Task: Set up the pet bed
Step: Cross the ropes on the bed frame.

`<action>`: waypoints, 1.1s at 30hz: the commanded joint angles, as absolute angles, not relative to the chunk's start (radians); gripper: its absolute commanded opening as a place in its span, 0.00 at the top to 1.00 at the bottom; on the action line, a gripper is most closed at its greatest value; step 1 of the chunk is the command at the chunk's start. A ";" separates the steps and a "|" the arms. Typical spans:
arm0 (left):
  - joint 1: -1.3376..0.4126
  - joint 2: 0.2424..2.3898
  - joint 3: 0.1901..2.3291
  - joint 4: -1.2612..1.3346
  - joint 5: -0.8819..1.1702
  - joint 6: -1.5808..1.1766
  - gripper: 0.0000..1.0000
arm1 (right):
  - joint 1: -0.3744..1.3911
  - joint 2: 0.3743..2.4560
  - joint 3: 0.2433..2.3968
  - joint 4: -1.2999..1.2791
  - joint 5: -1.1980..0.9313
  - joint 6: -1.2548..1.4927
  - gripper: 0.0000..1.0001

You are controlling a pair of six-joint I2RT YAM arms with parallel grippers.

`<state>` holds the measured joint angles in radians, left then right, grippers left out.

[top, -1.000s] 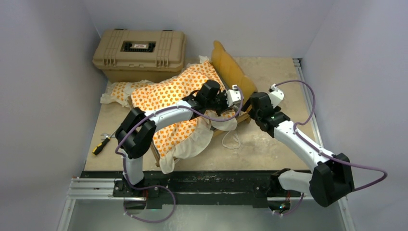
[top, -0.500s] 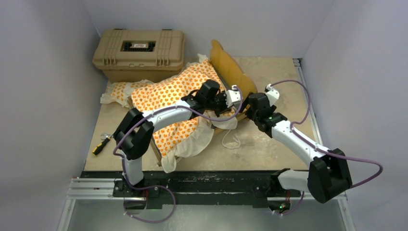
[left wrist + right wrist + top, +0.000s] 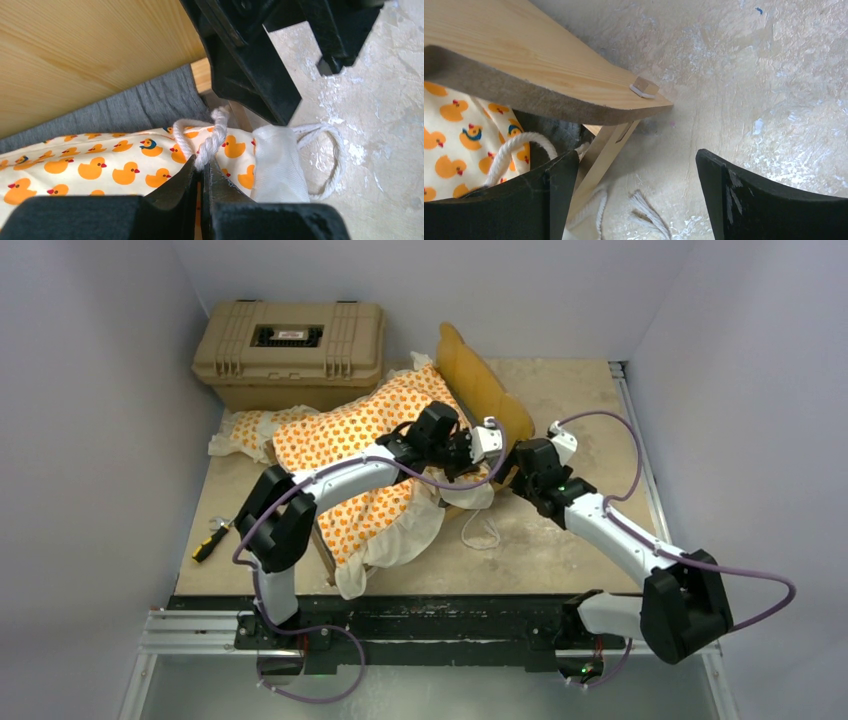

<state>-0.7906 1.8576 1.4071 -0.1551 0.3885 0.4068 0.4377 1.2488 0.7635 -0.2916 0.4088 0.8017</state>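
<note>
Now the pet bed's light-wood frame (image 3: 487,390) sits at the middle back of the table (image 3: 590,540). Its scalloped headboard appears to lean toward the rear wall. The orange duck-print cushion (image 3: 350,435) is draped across the frame, with its white ruffle spilling over the near side. It does not yet lie flat on the grey base (image 3: 130,107). The left gripper (image 3: 202,167) is pinched together on a twisted white cord (image 3: 212,137) at the cushion's corner, just beside the headboard. The right gripper (image 3: 636,160) has its claws spread apart and holds nothing. Over the past second it has slid leftward, and it now sits close to the frame's corner, near the left one. This approach suggests it may steady the frame while the cushion is drawn in. A tan hard case (image 3: 290,340) sits at the back left, and a screwdriver (image 3: 208,544) lies near the left edge.
</note>
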 commanded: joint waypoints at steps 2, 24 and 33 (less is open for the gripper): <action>-0.804 1.915 1.500 -0.189 0.418 0.436 1.00 | 0.439 1.152 0.754 -0.352 0.427 0.812 0.08; -0.871 2.009 1.697 -0.445 0.282 0.524 0.62 | 0.193 0.946 0.484 -0.119 0.004 0.786 0.14; -0.870 1.809 1.640 -0.348 0.118 0.402 0.26 | 0.162 0.925 0.375 -0.065 -0.037 0.804 0.32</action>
